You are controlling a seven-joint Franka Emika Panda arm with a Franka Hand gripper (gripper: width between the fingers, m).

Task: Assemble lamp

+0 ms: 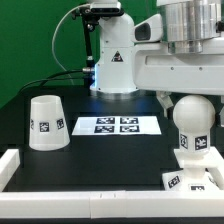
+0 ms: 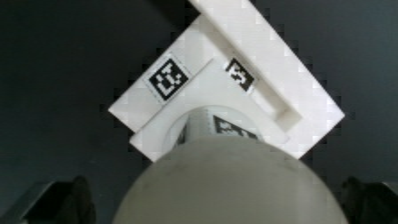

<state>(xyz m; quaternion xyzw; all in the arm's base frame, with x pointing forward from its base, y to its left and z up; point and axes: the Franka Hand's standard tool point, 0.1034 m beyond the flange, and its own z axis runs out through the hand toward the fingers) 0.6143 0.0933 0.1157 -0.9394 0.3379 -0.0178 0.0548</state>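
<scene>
The bulb (image 1: pixel 192 122) stands upright on the base (image 1: pixel 200 160) at the exterior view's right, with the shade (image 1: pixel 46 122) well apart on the worktop (image 1: pixel 110 165). My fingers (image 2: pixel 63 197) straddle the bulb, spread with a gap on each side, gripping nothing. I'd centre over it, close gently, then twist without tilting the base.

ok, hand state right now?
Hand: open, fingers either side of the bulb with gaps showing in the wrist view; holding nothing.
</scene>
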